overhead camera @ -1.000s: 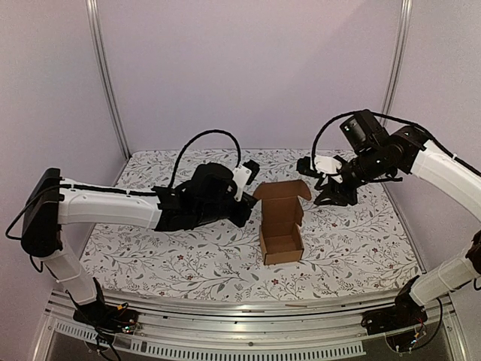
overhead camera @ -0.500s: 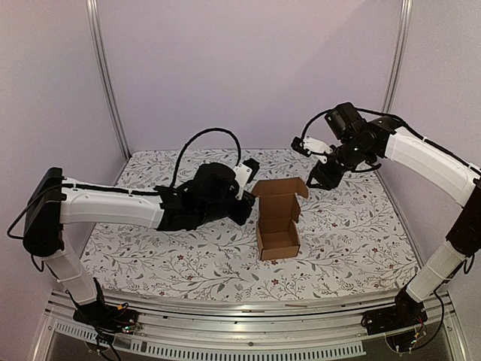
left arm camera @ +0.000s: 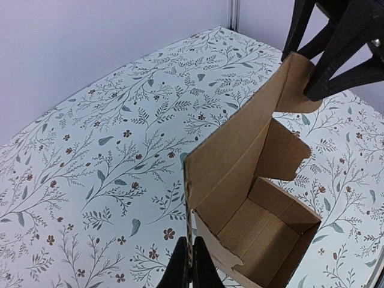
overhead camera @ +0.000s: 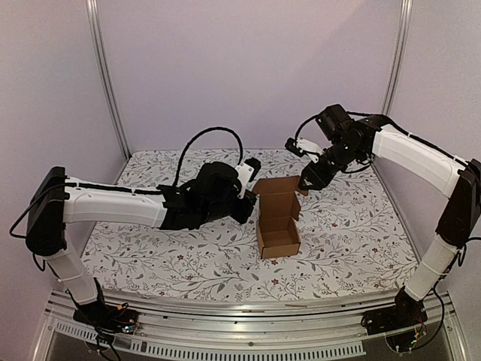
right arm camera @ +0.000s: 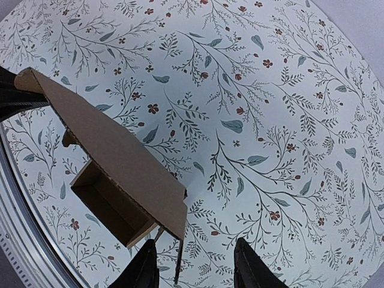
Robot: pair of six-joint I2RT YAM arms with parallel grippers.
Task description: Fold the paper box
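Top external view: the box (overhead camera: 278,222) stands open on the bench (overhead camera: 150,256) between the two arms, its lid (overhead camera: 279,188) raised at the far side. The left fingers (left arm camera: 183,270) are pinched tight on the lid's left side tab at the corner. The right fingers (right arm camera: 144,267) stand apart, straddling the free edge of the lid by its side tab (left arm camera: 294,90), not clamped on it as far as the right wrist view shows.

Risks, as I judge them: if the right fingers push the lid down before the tab is lined up with the wall, the tab could buckle or ride outside the box. A hard push against the single-corner hold could twist the box or pull the tab out of the left fingers. The thin card may also slip out from between the right fingers if they press without closing.

Against a second ago, the right arm has swung in from clear of the box's right side up to the lid, and the box has shifted slightly left. The left arm has barely moved.
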